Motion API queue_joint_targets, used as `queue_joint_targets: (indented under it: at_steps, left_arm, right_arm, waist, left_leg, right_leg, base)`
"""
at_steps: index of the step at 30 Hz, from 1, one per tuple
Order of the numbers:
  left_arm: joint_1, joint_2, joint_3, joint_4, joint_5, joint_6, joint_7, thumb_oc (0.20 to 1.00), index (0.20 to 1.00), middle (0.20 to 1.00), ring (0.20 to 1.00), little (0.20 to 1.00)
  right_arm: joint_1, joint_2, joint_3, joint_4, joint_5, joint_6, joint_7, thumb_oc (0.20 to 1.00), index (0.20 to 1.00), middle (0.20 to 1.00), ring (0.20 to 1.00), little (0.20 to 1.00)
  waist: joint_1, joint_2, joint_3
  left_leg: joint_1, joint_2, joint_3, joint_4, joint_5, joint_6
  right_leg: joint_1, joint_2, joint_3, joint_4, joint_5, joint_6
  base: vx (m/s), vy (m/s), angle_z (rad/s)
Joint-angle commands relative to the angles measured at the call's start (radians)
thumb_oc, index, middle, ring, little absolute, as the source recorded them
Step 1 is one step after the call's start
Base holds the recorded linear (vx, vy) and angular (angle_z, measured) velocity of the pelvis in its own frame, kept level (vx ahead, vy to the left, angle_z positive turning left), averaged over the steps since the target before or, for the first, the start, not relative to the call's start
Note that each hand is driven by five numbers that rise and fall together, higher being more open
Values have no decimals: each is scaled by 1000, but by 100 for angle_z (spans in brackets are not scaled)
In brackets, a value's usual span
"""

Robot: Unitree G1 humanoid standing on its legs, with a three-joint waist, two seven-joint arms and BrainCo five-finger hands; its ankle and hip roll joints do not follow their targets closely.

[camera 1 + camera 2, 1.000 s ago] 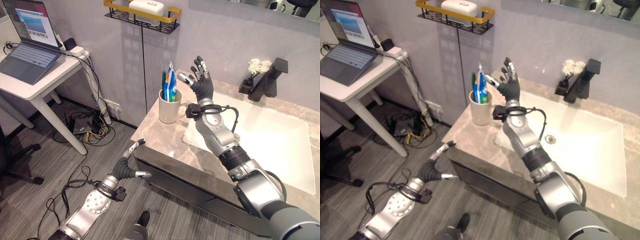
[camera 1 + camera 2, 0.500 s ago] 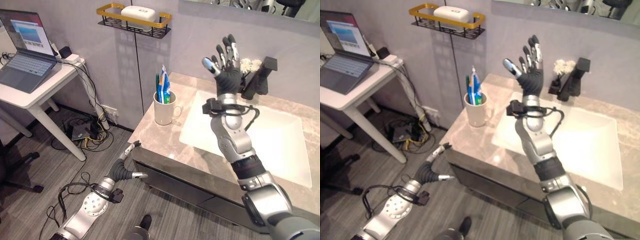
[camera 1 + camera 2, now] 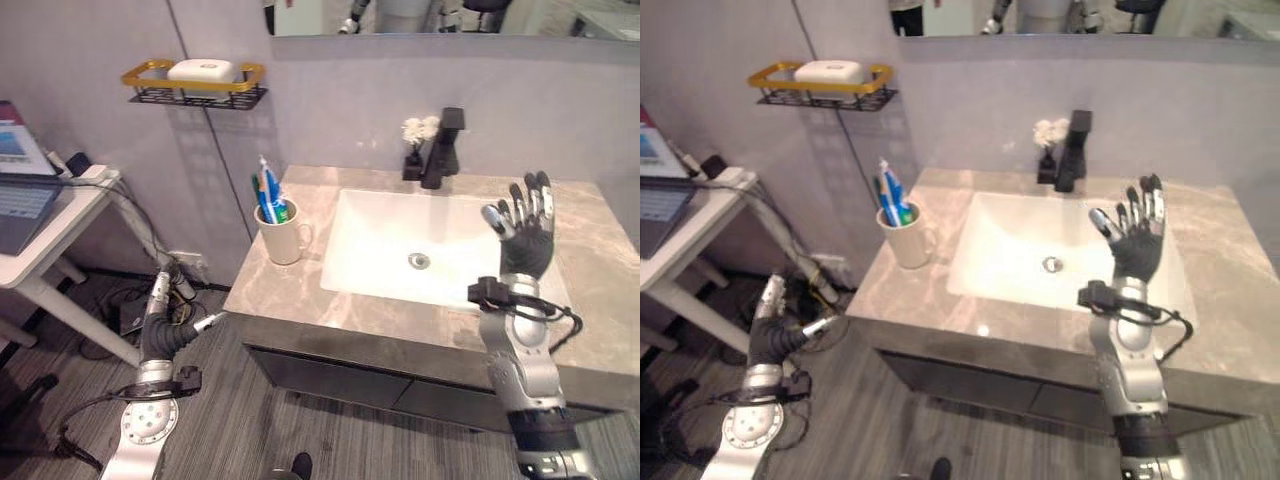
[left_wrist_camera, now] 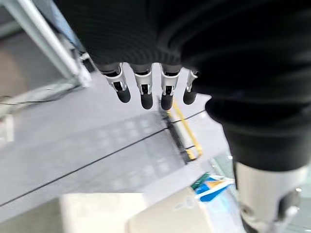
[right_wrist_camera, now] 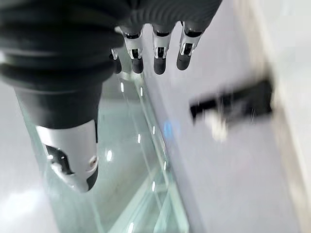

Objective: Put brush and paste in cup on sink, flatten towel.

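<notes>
A cream cup (image 3: 283, 239) stands on the marble counter (image 3: 300, 300) left of the white sink basin (image 3: 380, 250). A green toothbrush and a blue paste tube (image 3: 268, 193) stick up out of the cup. My right hand (image 3: 522, 228) is raised over the counter at the basin's right edge, far from the cup, with straight spread fingers (image 5: 155, 54) and nothing in it. My left hand (image 3: 160, 322) is held above counter height, left of the cabinet, open with fingers (image 4: 143, 93) pointing up and holding nothing.
A black faucet (image 3: 441, 150) and a small white flower (image 3: 415, 128) stand behind the basin. A gold-rimmed wall shelf (image 3: 195, 85) with a white soap box hangs above the cup. A white table (image 3: 45, 235) with a laptop stands at the left.
The camera has swung, so the whole scene has shifted. My right hand went from beside the cup across the basin to its right side, still open. My left hand has risen a little and stays open.
</notes>
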Motion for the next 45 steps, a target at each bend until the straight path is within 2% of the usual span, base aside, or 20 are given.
queue_joint_targets:
  at_steps: [1, 6, 9, 11, 13, 14, 16, 17, 18, 20, 21, 26, 35, 39, 40, 41, 42, 43, 44, 45]
  left_arm:
    - [-33, 58, 65, -50, -1, -57, 50, 1000, 1000, 1000, 1000, 1000]
    - [-57, 56, 96, -53, 29, -58, 71, 1000, 1000, 1000, 1000, 1000]
    - [-62, 54, 113, -42, 41, -58, 84, 1000, 1000, 1000, 1000, 1000]
    - [-72, 42, 127, -24, 34, -58, 97, 1000, 1000, 1000, 1000, 1000]
    - [-75, 32, 143, -13, 36, -56, 111, 1000, 1000, 1000, 1000, 1000]
    - [-76, 21, 152, -1, 29, -56, 122, 1000, 1000, 1000, 1000, 1000]
    - [-79, 0, 158, 12, 10, -59, 131, 1000, 1000, 1000, 1000, 1000]
    - [-79, -12, 162, 21, -2, -64, 137, 1000, 1000, 1000, 1000, 1000]
    - [-82, -20, 168, 25, -18, -68, 144, 1000, 1000, 1000, 1000, 1000]
    - [-78, -26, 176, 28, -20, -73, 146, 1000, 1000, 1000, 1000, 1000]
    - [-79, -28, 178, 33, -15, -70, 146, 1000, 1000, 1000, 1000, 1000]
    - [-76, -55, 191, 40, -31, -88, 169, 1000, 1000, 1000, 1000, 1000]
    - [-76, -59, 171, 69, -39, -80, 168, 1000, 1000, 1000, 1000, 1000]
    - [-85, -46, 162, 70, -36, -84, 158, 1000, 1000, 1000, 1000, 1000]
    - [-94, -37, 147, 74, -37, -89, 158, 1000, 1000, 1000, 1000, 1000]
    - [-103, -28, 144, 75, -34, -90, 162, 1000, 1000, 1000, 1000, 1000]
    - [-104, -27, 143, 75, -34, -90, 162, 1000, 1000, 1000, 1000, 1000]
    - [-118, -11, 145, 78, -33, -93, 169, 1000, 1000, 1000, 1000, 1000]
    - [-126, -9, 139, 82, -38, -94, 170, 1000, 1000, 1000, 1000, 1000]
    - [-126, -9, 139, 83, -39, -95, 170, 1000, 1000, 1000, 1000, 1000]
  right_arm:
    - [-31, 7, -40, -65, -75, -66, 37, 1000, 1000, 1000, 1000, 1000]
    - [48, 34, -75, -61, -93, -61, 53, 1000, 1000, 1000, 1000, 1000]
    - [89, 44, -90, -50, -99, -56, 63, 1000, 1000, 1000, 1000, 1000]
    - [117, 59, -100, -40, -92, -62, 71, 1000, 1000, 1000, 1000, 1000]
    - [124, 69, -101, -38, -90, -65, 75, 1000, 1000, 1000, 1000, 1000]
    - [128, 74, -102, -35, -85, -70, 76, 1000, 1000, 1000, 1000, 1000]
    - [152, 83, -113, -35, -79, -75, 74, 1000, 1000, 1000, 1000, 1000]
    - [161, 83, -123, -36, -79, -82, 74, 1000, 1000, 1000, 1000, 1000]
    - [162, 80, -128, -38, -74, -92, 67, 1000, 1000, 1000, 1000, 1000]
    - [168, 84, -129, -43, -76, -96, 66, 1000, 1000, 1000, 1000, 1000]
    - [174, 85, -133, -45, -78, -103, 62, 1000, 1000, 1000, 1000, 1000]
    - [166, 64, -145, -49, -70, -118, 55, 1000, 1000, 1000, 1000, 1000]
    - [185, 58, -158, -77, -74, -128, 45, 1000, 1000, 1000, 1000, 1000]
    - [169, 54, -153, -87, -70, -139, 49, 1000, 1000, 1000, 1000, 1000]
    - [159, 42, -153, -84, -71, -141, 42, 1000, 1000, 1000, 1000, 1000]
    - [145, 34, -158, -84, -69, -141, 31, 1000, 1000, 1000, 1000, 1000]
    - [144, 34, -159, -83, -70, -141, 31, 1000, 1000, 1000, 1000, 1000]
    - [136, 29, -166, -70, -68, -139, 23, 1000, 1000, 1000, 1000, 1000]
    - [135, 30, -161, -73, -72, -138, 16, 1000, 1000, 1000, 1000, 1000]
    - [136, 30, -160, -74, -73, -137, 14, 1000, 1000, 1000, 1000, 1000]
  waist:
    - [3, -66, -39]
    - [-32, -70, -42]
    - [-49, -70, -34]
    - [-69, -66, -12]
    - [-71, -60, 14]
    - [-72, -55, 27]
    - [-83, -61, 34]
    - [-90, -68, 35]
    - [-89, -77, 36]
    - [-75, -89, 34]
    - [-80, -96, 28]
    - [-64, -97, 12]
    - [-66, -88, -10]
    - [-59, -91, 8]
    - [-53, -91, 27]
    - [-47, -98, 38]
    - [-49, -99, 36]
    - [-51, -103, 42]
    - [-61, -97, 37]
    - [-59, -95, 36]
  left_leg:
    - [57, -24, 11, 24, -189, 38]
    - [67, -44, 38, 33, -212, 62]
    - [71, -57, 57, 42, -223, 81]
    - [83, -64, 63, 46, -227, 100]
    - [90, -59, 74, 46, -228, 112]
    - [96, -54, 85, 45, -228, 114]
    - [107, -54, 84, 42, -227, 114]
    - [111, -58, 80, 42, -228, 118]
    - [107, -66, 78, 45, -228, 120]
    - [101, -73, 82, 50, -231, 116]
    - [100, -72, 78, 56, -236, 113]
    - [81, -59, 68, 119, -264, 90]
    - [102, -32, 29, 102, -255, 50]
    - [44, -57, -18, 254, -299, 39]
    - [-10, -43, -17, 279, -266, 20]
    - [-63, -32, -47, 269, -235, 2]
    - [-65, -34, -49, 268, -232, 2]
    - [-112, -14, -69, 248, -194, -15]
    - [-101, 8, -56, 212, -192, -15]
    - [-97, 11, -54, 202, -188, -16]
  right_leg:
    - [-27, -48, 20, 73, -84, 17]
    - [-62, -78, 61, 114, -76, 39]
    - [-107, -93, 99, 180, -78, 54]
    - [-176, -92, 139, 309, -73, 62]
    - [-262, -68, 153, 442, -86, 57]
    - [-295, -51, 137, 496, -97, 53]
    - [-318, 37, 141, 519, -141, 29]
    - [-329, 87, 147, 512, -153, 16]
    - [-328, 109, 138, 489, -159, -1]
    - [-306, 97, 75, 435, -165, -37]
    - [-281, 103, 74, 403, -172, -52]
    - [-191, 140, 85, 234, -137, -71]
    - [-106, 158, 83, 144, -139, -103]
    - [-83, 160, 99, 130, -146, -122]
    - [-72, 146, 96, 123, -142, -116]
    - [-75, 126, 98, 128, -137, -104]
    - [-78, 125, 97, 129, -137, -104]
    - [-84, 105, 98, 137, -139, -87]
    - [-100, 100, 94, 149, -139, -80]
    - [-102, 101, 95, 153, -140, -81]
  base:
    - [11, 40, -14]
    - [31, 126, -21]
    - [3, 174, -45]
    - [-31, 159, -30]
    - [-50, 97, -38]
    - [-27, 60, -49]
    - [46, -2, -48]
    - [85, -57, -21]
    - [64, -69, 5]
    - [89, -112, 18]
    - [137, -147, 13]
    - [108, -138, 26]
    - [79, -70, 16]
    - [3, 3, 26]
    - [-86, 177, -1]
    - [-92, 164, 3]
    - [-55, 217, 2]
    - [-36, 202, 0]
    - [-32, 199, -4]
    - [-5, 173, -9]
